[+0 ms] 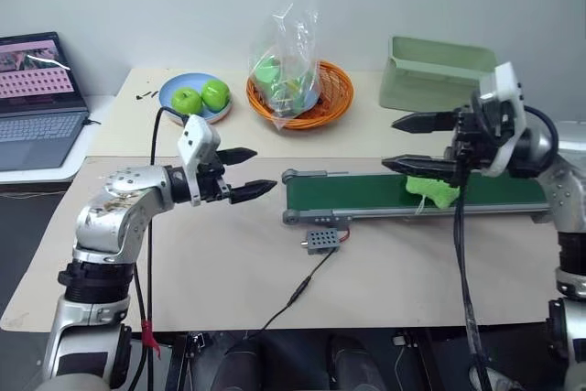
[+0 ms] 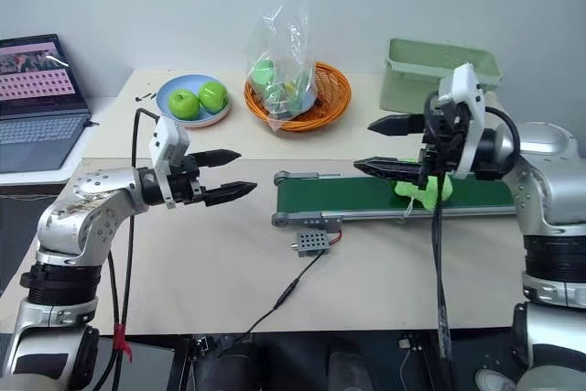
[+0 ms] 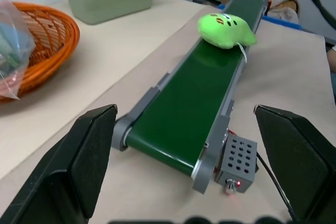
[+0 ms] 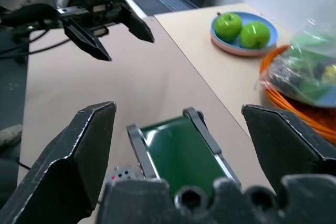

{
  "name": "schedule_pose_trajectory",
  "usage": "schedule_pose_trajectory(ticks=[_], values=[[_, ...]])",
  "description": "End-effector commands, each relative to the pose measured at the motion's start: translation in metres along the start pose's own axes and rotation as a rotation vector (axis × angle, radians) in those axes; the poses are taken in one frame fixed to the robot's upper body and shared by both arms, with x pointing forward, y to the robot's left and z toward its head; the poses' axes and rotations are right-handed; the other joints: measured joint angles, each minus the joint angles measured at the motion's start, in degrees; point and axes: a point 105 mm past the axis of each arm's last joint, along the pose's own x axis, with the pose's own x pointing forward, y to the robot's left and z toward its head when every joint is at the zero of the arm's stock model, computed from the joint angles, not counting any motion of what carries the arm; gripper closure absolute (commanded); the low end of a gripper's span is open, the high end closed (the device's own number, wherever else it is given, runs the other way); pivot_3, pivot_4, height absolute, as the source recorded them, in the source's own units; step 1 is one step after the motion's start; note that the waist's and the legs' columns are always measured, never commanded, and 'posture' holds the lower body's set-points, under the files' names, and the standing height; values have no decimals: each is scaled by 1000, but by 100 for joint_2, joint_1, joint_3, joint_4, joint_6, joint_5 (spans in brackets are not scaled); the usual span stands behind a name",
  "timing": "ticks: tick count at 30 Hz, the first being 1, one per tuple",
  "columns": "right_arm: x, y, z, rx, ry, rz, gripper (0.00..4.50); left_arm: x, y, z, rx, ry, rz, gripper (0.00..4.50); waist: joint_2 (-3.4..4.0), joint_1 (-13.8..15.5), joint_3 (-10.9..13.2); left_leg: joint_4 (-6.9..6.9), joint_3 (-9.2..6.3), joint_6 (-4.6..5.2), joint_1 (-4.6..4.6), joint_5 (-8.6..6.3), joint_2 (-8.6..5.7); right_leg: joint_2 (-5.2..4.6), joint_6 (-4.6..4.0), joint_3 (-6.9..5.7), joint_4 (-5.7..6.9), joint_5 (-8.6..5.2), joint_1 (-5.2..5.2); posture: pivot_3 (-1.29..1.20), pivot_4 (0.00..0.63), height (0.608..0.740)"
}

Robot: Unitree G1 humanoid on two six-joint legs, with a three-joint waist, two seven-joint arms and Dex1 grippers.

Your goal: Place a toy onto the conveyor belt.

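Observation:
The lime-green toy lies on the dark green conveyor belt, right of its middle. In the left wrist view the toy rests on the belt with its dark face marks up. My right gripper is open and points left, its lower finger just above the toy, with nothing between the fingers. My left gripper is open and empty, hanging left of the belt's left end roller and pointing at it. The right wrist view shows the belt's end and the left gripper beyond it.
Along the back of the table stand a blue plate with two green apples, an orange basket holding a clear bag of green items, and a pale green bin. A laptop sits far left. A small grey box with a cable lies before the belt.

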Motion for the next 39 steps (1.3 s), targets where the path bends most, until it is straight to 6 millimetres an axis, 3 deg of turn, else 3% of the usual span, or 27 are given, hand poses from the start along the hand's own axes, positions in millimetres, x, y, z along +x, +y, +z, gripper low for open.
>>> schedule_pose_trajectory(ticks=[1, 9, 39], values=[[1, -3, 13, -59, -31, 4, 0, -4, -2, 16, 38, -48, 11, 33, 0, -1, 0, 0, 0, 0, -1, 0, 0, 0, 0, -1, 0, 0, 0, 0, 150, 740], [3, -6, 9, -61, -33, 15, 0, -8, -5, 25, 14, -87, 28, 33, 0, -6, 0, -1, 0, 0, 0, 0, 1, 0, 0, 0, 1, 0, -1, 0, 150, 740], [9, -17, 11, -94, -14, -20, 0, 20, -12, 46, 6, -175, -7, 33, 0, -5, 0, -1, 1, -1, 0, 1, -1, 1, 0, 1, 1, 0, -1, 0, 150, 740]])
